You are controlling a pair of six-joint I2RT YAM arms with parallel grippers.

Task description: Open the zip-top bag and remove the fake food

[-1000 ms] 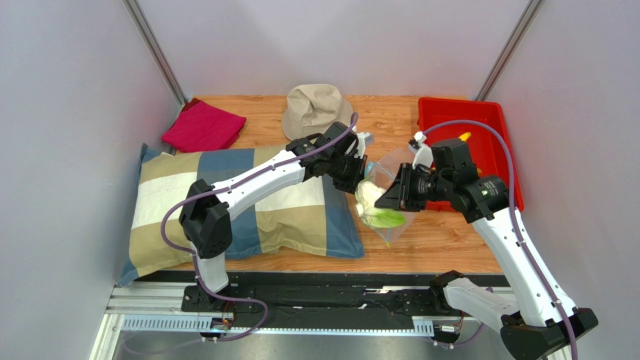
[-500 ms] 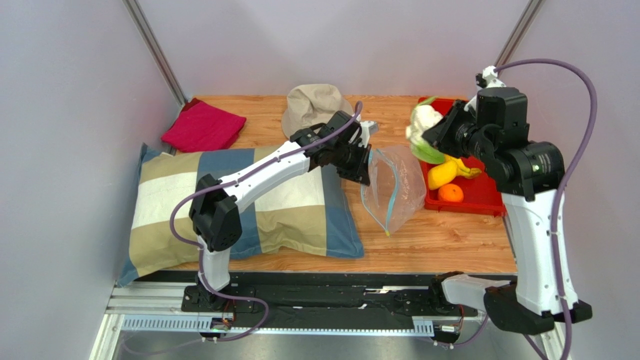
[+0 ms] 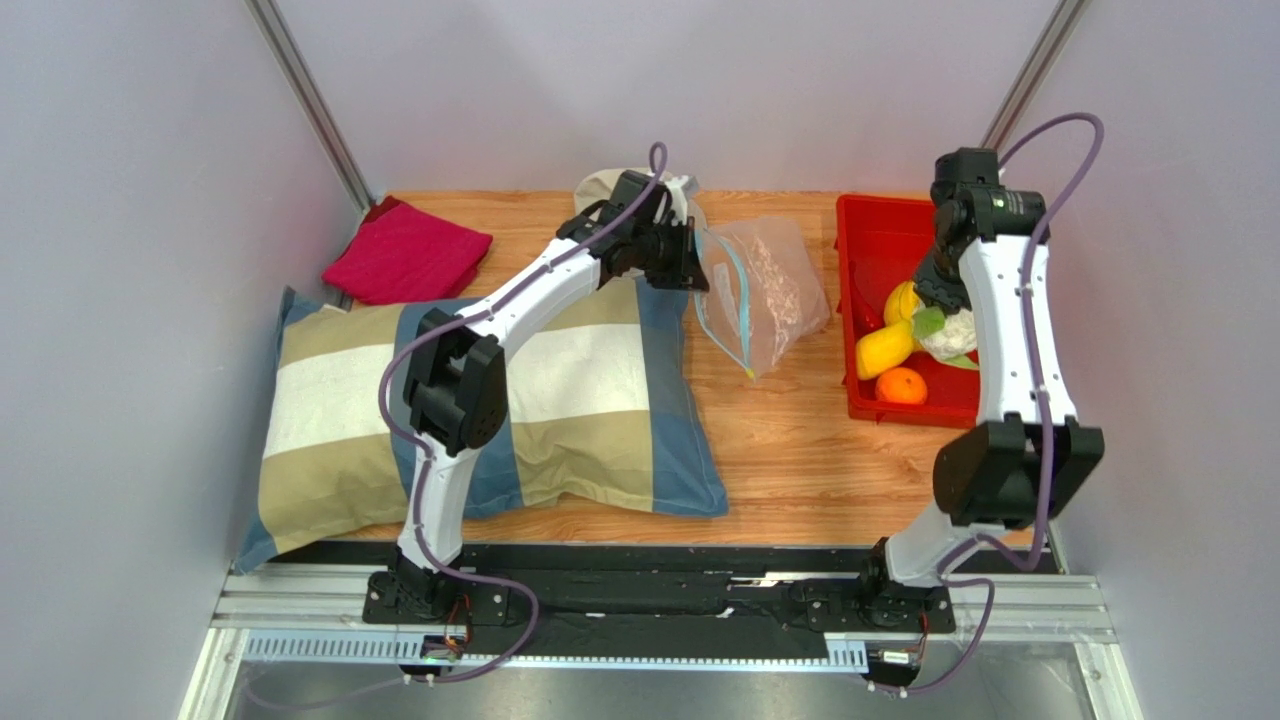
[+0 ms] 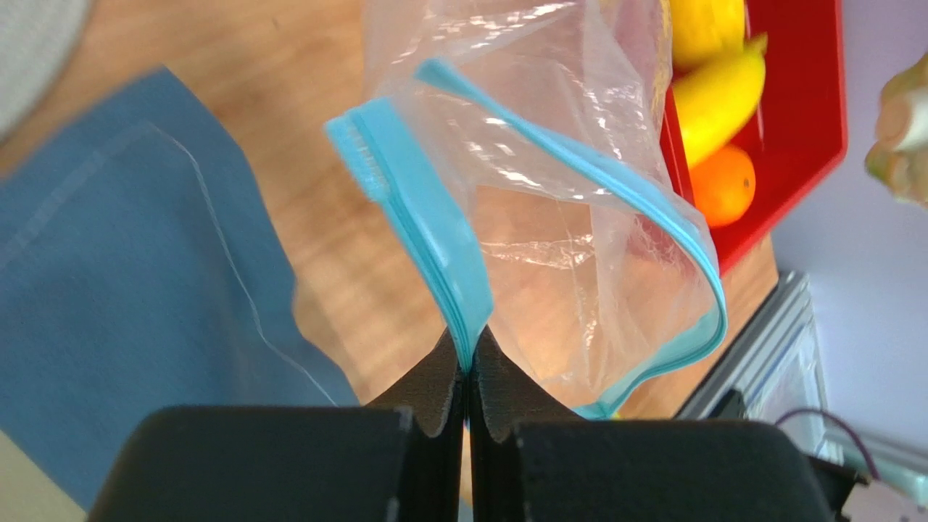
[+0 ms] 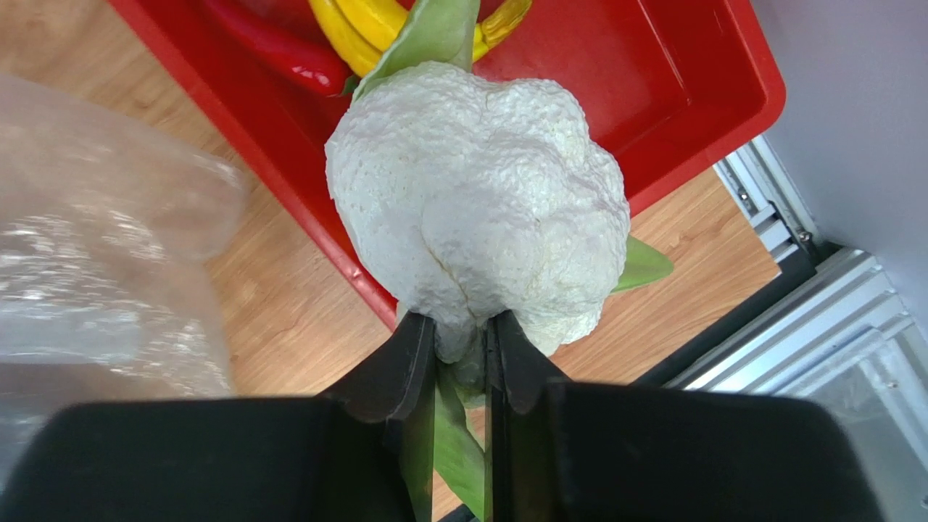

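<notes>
Now we see the right gripper (image 5: 455,359) pinching the cauliflower (image 5: 479,207) only by its leafy base above the inside of the red tray (image 5: 675,76) — a slip would drop it in there — while the left gripper (image 4: 468,381), clamped on the zip-top bag (image 4: 566,239), holds that up beside the pillow (image 3: 496,405)

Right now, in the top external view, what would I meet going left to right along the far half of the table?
red cloth → hat → zip-top bag → red tray. The pillow is left out, since it spans under several of these.
</notes>
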